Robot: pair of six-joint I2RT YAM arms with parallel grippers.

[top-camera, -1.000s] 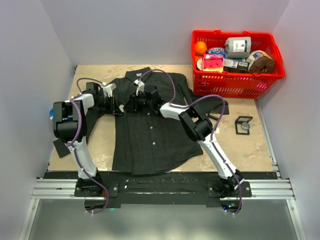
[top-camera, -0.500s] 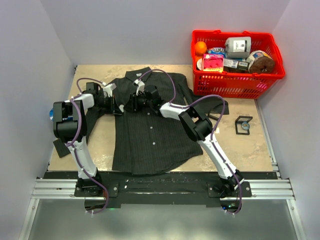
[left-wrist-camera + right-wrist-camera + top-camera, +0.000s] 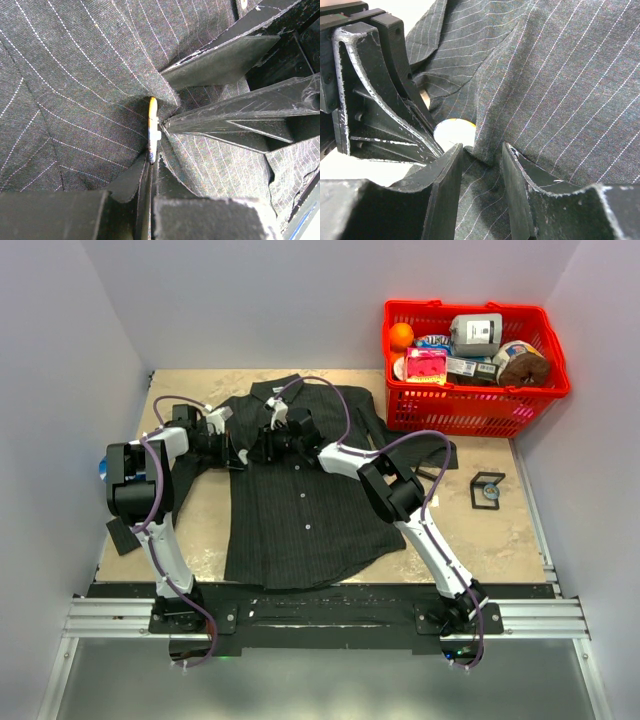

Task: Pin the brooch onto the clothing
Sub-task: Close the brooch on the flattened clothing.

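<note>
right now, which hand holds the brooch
The left hand, shut on the yellow-edged brooch seen edge-on; the right hand is only part open around a fold of the clothing.

The brooch shows a pale round face with a thin yellow edge, outside the clothing.

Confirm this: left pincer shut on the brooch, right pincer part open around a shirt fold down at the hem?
Not the hem. The top external view shows the right pincer part open around a fold at the upper chest of the shirt; the left pincer is shut on the brooch.
</note>
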